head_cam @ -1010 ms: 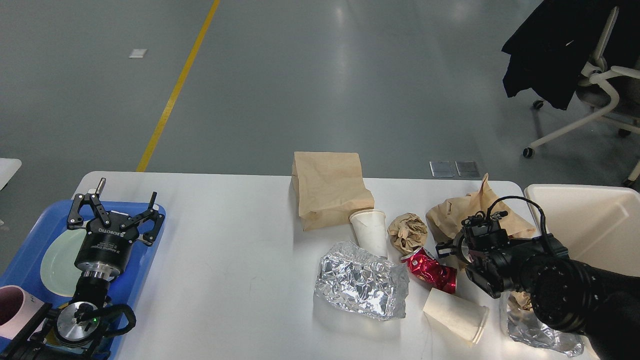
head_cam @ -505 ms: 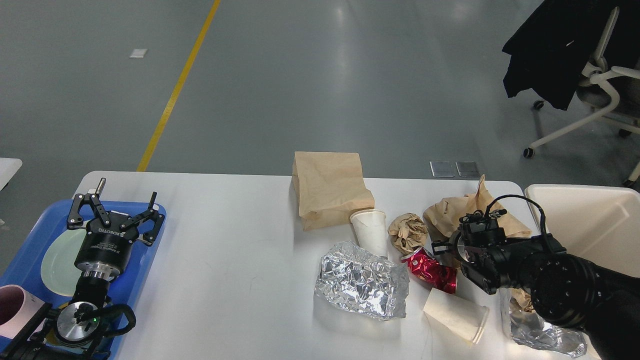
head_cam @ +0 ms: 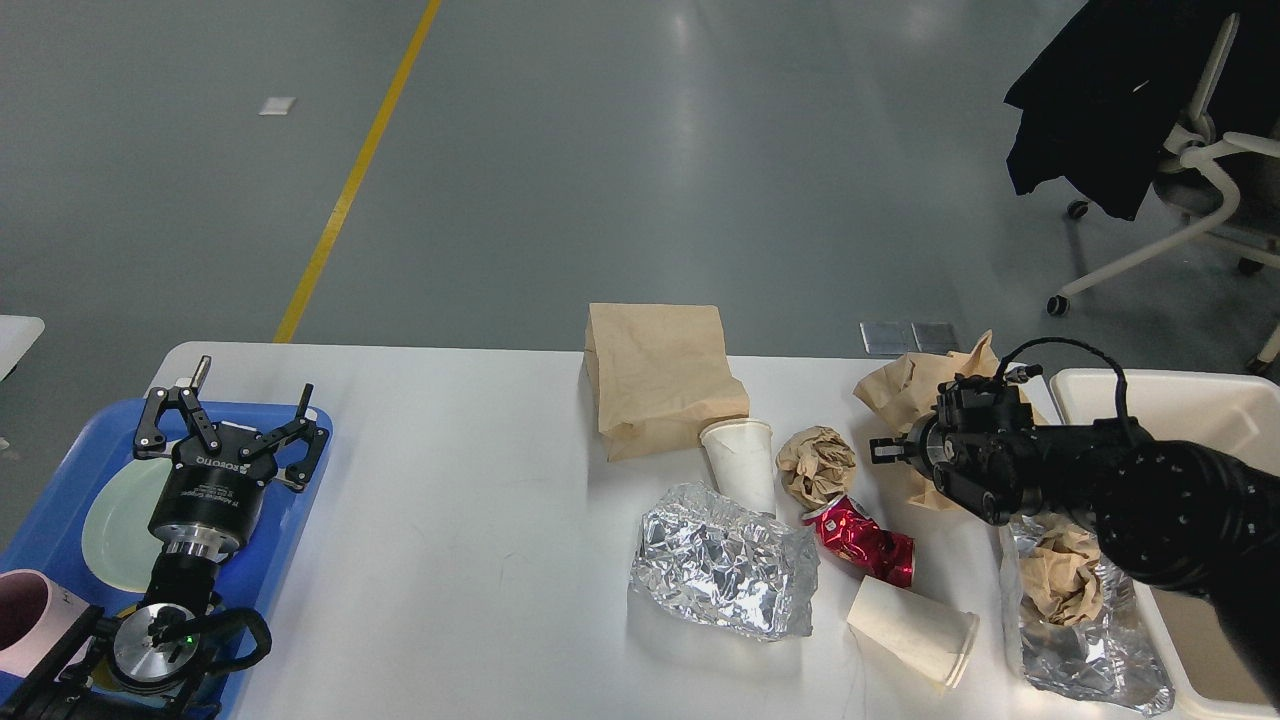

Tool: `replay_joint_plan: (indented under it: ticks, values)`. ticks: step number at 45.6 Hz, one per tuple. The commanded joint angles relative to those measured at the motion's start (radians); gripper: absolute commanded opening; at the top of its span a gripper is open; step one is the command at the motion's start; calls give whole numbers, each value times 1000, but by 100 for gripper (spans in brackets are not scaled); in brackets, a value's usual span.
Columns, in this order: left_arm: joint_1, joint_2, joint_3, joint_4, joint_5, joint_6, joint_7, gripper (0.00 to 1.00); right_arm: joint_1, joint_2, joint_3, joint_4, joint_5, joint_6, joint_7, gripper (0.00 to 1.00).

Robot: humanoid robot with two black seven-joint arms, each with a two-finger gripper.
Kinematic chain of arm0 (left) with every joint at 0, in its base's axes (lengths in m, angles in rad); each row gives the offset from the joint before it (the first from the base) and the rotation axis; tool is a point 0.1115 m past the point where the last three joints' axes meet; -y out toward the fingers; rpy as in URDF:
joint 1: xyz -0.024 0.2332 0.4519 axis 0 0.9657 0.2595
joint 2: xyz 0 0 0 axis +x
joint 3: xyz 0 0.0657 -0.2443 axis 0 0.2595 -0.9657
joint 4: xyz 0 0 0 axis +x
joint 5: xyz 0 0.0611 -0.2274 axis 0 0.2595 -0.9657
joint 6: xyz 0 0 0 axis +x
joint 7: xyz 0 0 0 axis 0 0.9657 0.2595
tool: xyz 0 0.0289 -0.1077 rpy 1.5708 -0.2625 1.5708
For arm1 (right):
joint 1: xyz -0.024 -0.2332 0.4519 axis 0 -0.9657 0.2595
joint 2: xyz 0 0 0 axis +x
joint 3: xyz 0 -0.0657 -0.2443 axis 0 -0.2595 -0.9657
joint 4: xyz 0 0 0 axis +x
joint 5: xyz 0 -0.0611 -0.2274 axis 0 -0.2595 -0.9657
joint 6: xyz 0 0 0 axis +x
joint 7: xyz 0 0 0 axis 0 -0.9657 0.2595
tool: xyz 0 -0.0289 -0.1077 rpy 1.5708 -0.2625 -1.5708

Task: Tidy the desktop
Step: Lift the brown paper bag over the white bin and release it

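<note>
A smooth grey floor [head_cam: 620, 150] fills the room beyond the bench's far edge, glossy enough to carry pale streaks of reflected overhead light. A yellow line [head_cam: 355, 175] runs across it diagonally at left. Two metal floor plates [head_cam: 908, 337] sit by the far right corner. At upper right, a white wheeled chair [head_cam: 1195, 205] is draped with a dark garment [head_cam: 1110, 100].

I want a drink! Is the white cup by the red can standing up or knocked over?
Knocked over. The white cup lies on its side on the desktop, its open mouth pointing right, just below the crushed red can.
</note>
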Motion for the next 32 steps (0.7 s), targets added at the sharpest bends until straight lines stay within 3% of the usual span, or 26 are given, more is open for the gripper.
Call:
replay_joint_plan:
  ticks: [1, 13, 24, 32]
  values:
    - [0, -1, 0, -1, 0, -1, 0, 97, 116, -47, -2, 100, 6, 30, -48, 0]
    - [0, -1, 0, 1, 0, -1, 0, 97, 460, -147, -57, 318, 112, 244, -130, 0]
    - [1, -1, 0, 1, 0, -1, 0, 97, 815, -155, -262, 568, 328, 372, -125, 0]
    - [1, 1, 0, 1, 0, 0, 0, 97, 1127, -196, -357, 886, 380, 442, -105, 0]
